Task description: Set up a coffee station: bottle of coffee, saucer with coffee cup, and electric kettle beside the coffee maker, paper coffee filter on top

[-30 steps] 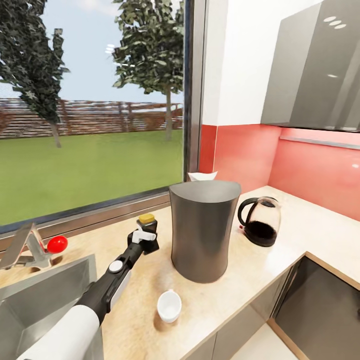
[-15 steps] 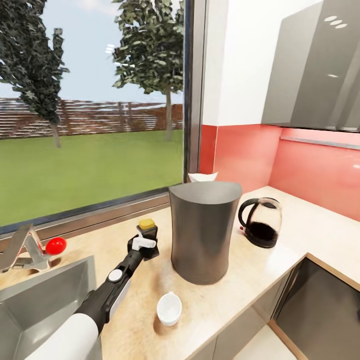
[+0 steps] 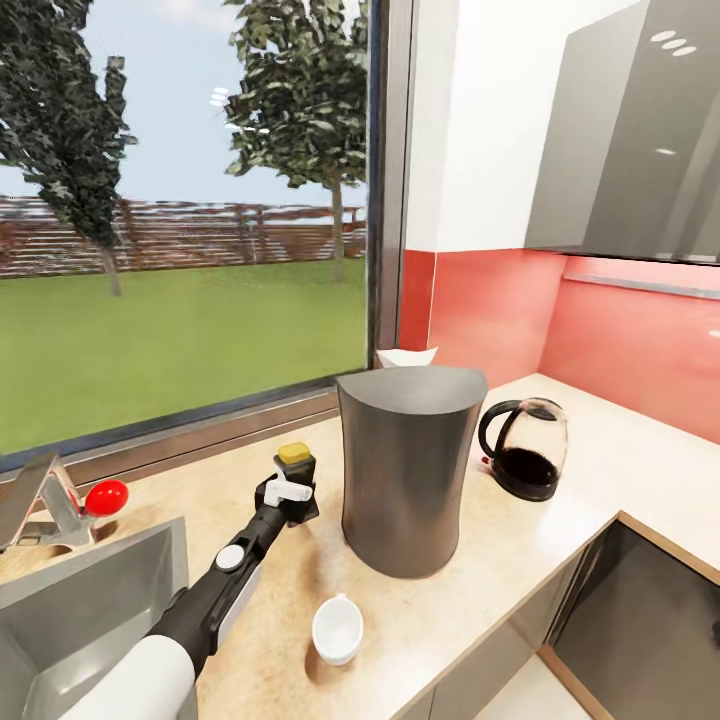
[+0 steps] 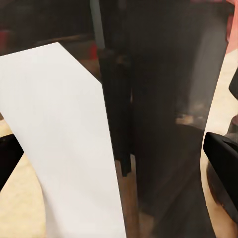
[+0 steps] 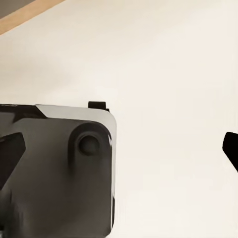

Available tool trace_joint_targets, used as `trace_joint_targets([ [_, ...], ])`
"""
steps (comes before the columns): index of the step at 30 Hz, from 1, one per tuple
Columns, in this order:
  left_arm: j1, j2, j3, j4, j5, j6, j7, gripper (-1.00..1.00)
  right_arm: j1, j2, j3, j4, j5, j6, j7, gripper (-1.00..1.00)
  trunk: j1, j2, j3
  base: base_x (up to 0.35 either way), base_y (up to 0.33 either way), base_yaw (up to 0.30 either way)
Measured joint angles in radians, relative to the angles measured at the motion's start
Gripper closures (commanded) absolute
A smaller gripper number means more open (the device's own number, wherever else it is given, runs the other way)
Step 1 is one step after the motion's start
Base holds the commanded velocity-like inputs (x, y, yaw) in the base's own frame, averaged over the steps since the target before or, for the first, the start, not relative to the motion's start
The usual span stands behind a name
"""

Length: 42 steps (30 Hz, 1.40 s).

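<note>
Black, with white fittings, the left gripper [image 3: 291, 487] reached across the countertop [image 3: 520, 540] to the bottle of coffee [image 3: 296, 466]; whether its jaws were closed on the bottle or only beside it could not be told from the head view, since the bottle stood directly behind it; compared with a second earlier the whole scene had slid slightly, so the camera had moved, while the arm had stayed at the bottle; the bottle stood just beside the coffee maker [image 3: 405, 465], on its window side; the paper coffee filter [image 3: 405, 356] showed at the far edge of the maker's flat top; the coffee cup [image 3: 337, 629] lay near the counter's front edge, well short of the maker; the electric kettle [image 3: 524, 447] stood near the maker on its other side; a steel sink [image 3: 60, 620] lay by the arm; the left wrist view added a close white panel [image 4: 64, 148] against dark, blurred surfaces; the right wrist view showed a dark grey block [image 5: 59, 168] over a pale surface, with the right gripper's dark fingertips at the edges, set wide apart with nothing between them.
</note>
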Motion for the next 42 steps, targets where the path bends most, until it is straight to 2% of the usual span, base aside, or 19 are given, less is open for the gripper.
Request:
trace_joint_targets([
  [9,0.002,0.001,-0.002,0.003,-0.002,-0.001,-0.001,1.00,0.000,0.002,-0.003,-0.001,-0.004,0.003,0.000,-1.00,0.034,-0.062,-0.037,0.000,0.000,0.000],
  [17,0.002,0.000,-0.002,0.012,-0.001,-0.001,-0.001,1.00,0.000,0.001,-0.001,-0.001,-0.003,0.003,0.000,-1.00,0.035,-0.063,-0.039,0.000,0.000,0.000],
  [23,0.002,-0.001,-0.042,0.013,0.000,-0.001,0.000,1.00,0.000,0.001,0.000,0.000,-0.002,0.003,0.000,-1.00,0.035,-0.063,-0.039,0.000,0.000,0.000],
  [28,0.003,-0.003,-0.050,0.013,0.001,-0.002,0.000,1.00,0.000,0.001,0.000,0.001,-0.001,0.003,0.000,-1.00,0.034,-0.063,-0.039,0.000,0.000,0.000],
  [31,0.003,-0.007,-0.066,0.013,0.001,-0.011,-0.001,1.00,0.000,0.001,0.000,0.001,-0.002,0.002,0.000,-1.00,0.035,-0.063,-0.039,0.000,0.000,0.000],
  [37,0.003,-0.008,-0.069,0.014,-0.002,-0.012,-0.001,1.00,0.000,0.001,0.000,0.001,-0.001,0.003,0.000,-1.00,0.035,-0.063,-0.039,0.000,0.000,0.000],
  [38,0.003,-0.008,-0.069,0.015,-0.002,-0.012,-0.001,-1.00,0.000,0.001,0.000,0.001,-0.001,0.003,0.000,-1.00,0.035,-0.063,-0.039,0.000,0.000,0.000],
  [42,0.003,-0.008,-0.069,0.015,-0.003,-0.012,-0.001,-1.00,0.000,0.001,0.000,0.001,-0.001,0.003,0.000,-1.00,0.035,-0.063,-0.039,0.000,0.000,0.000],
])
